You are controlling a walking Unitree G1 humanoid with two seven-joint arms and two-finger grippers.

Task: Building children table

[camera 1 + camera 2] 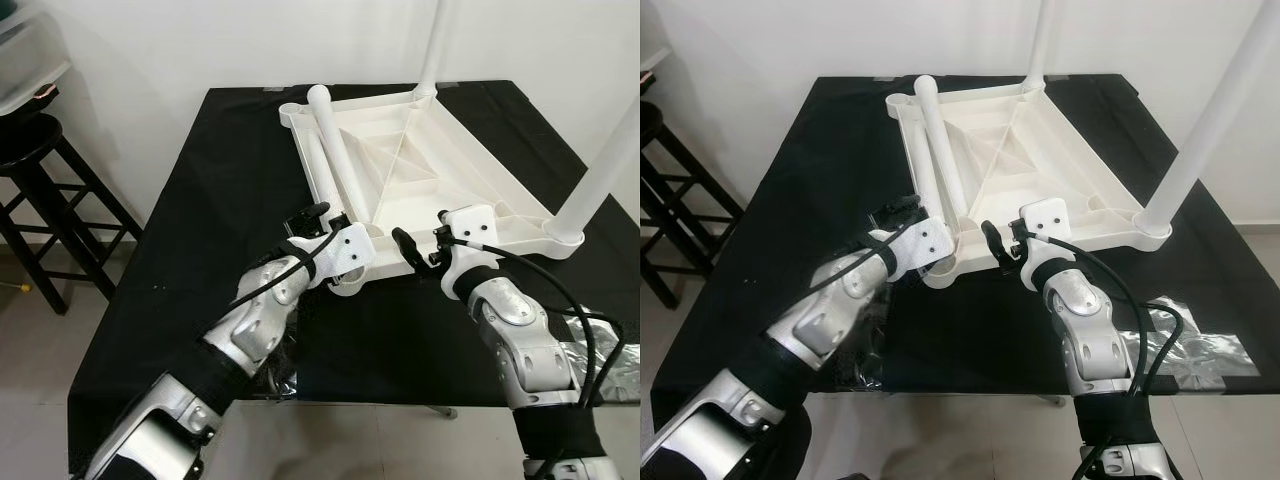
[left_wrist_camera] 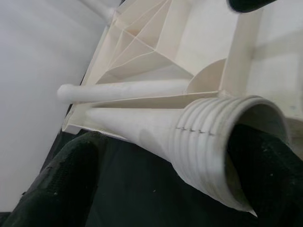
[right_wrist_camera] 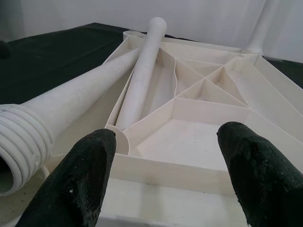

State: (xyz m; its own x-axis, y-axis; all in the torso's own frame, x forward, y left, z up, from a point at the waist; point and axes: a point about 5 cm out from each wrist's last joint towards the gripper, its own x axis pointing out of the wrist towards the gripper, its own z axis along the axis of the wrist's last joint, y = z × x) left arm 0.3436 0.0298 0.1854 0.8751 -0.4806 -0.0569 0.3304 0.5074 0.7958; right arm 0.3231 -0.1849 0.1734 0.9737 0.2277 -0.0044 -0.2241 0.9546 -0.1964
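A white table top (image 1: 470, 165) lies upside down on the black table (image 1: 200, 200). Two white legs stand upright in it, one at the far corner (image 1: 435, 45) and one at the right corner (image 1: 600, 170). Two loose legs (image 1: 335, 150) lie along its left side. My left gripper (image 1: 322, 222) is at the near left corner, open, its fingers (image 2: 61, 184) on either side of one loose leg's threaded end (image 2: 213, 151). My right gripper (image 1: 422, 238) hovers open over the top's near edge, and nothing is between its fingers (image 3: 85, 175).
A black wooden stool (image 1: 40, 190) stands to the left of the table, with a clear plastic bin (image 1: 25, 60) behind it. Crumpled shiny wrapping (image 1: 600, 360) lies at the table's near right corner. A white wall runs behind.
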